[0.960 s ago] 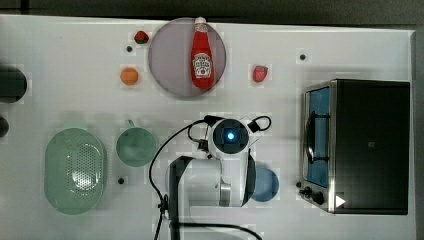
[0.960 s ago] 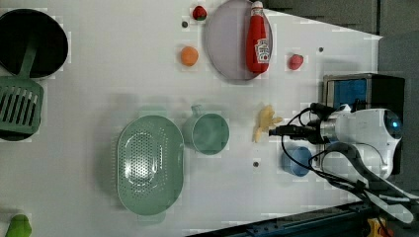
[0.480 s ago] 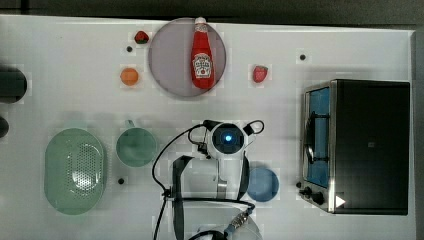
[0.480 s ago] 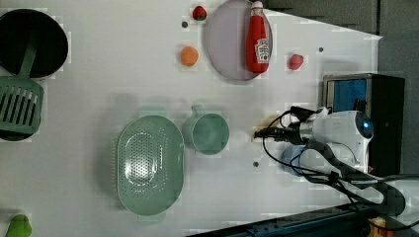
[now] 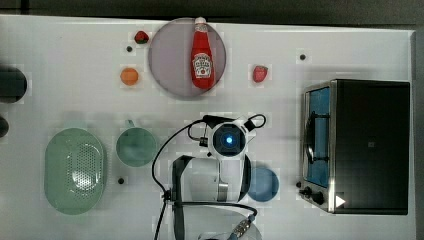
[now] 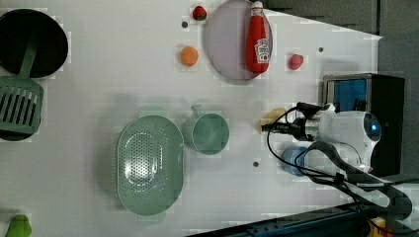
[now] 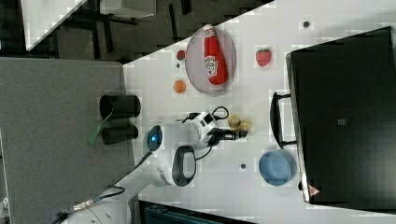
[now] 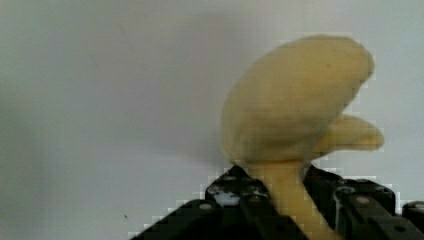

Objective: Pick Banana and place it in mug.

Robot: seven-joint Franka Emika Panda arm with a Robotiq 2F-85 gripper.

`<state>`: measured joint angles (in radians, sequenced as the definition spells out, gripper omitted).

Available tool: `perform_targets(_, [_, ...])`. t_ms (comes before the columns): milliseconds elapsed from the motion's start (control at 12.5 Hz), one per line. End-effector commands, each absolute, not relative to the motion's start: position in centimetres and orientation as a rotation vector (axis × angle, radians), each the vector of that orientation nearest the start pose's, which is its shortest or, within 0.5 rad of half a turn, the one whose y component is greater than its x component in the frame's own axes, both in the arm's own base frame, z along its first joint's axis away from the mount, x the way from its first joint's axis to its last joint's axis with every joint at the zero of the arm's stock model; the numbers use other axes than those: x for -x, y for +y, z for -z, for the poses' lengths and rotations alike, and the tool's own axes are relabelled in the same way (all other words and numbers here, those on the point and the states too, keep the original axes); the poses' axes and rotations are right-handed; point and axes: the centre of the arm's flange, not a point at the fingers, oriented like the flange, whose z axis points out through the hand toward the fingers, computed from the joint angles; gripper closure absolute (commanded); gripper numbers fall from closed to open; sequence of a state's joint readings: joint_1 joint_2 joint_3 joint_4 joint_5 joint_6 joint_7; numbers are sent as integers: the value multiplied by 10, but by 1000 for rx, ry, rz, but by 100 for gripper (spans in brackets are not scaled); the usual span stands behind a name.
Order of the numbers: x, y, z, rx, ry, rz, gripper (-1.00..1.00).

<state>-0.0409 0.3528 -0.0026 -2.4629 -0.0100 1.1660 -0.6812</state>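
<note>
The pale yellow banana (image 8: 295, 125) lies on the white table, and its stem runs down between my two black fingers (image 8: 235, 192), which press on it from both sides. In the left view the banana (image 6: 272, 117) sits at the tip of my gripper (image 6: 267, 128). The right view shows the banana (image 7: 239, 123) against the gripper (image 7: 243, 134) too. The teal-green mug (image 6: 210, 133) stands empty a short way toward the left view's left. In the top view the mug (image 5: 136, 146) is left of my wrist, which covers the banana.
A blue bowl (image 5: 263, 183) sits close by my arm and a toaster oven (image 5: 360, 145) stands at the top view's right. A pale-green perforated dish (image 5: 75, 170) lies left of the mug. Farther back are a ketchup bottle (image 5: 201, 52) on a grey plate (image 5: 170, 65), an orange ball (image 5: 129, 76) and a strawberry (image 5: 260, 73).
My gripper has come down onto the banana, and its fingers have closed in from wide open to grip the stem.
</note>
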Motion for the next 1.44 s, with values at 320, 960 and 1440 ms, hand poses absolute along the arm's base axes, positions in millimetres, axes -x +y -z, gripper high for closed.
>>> perform_targets(320, [-488,-31,-263,3140,209,48,49])
perform_targets(960, [-473,-17,-468,3140,176,42,49])
perform_targets(1440, [-446,77,-501,3142,335,-30,49])
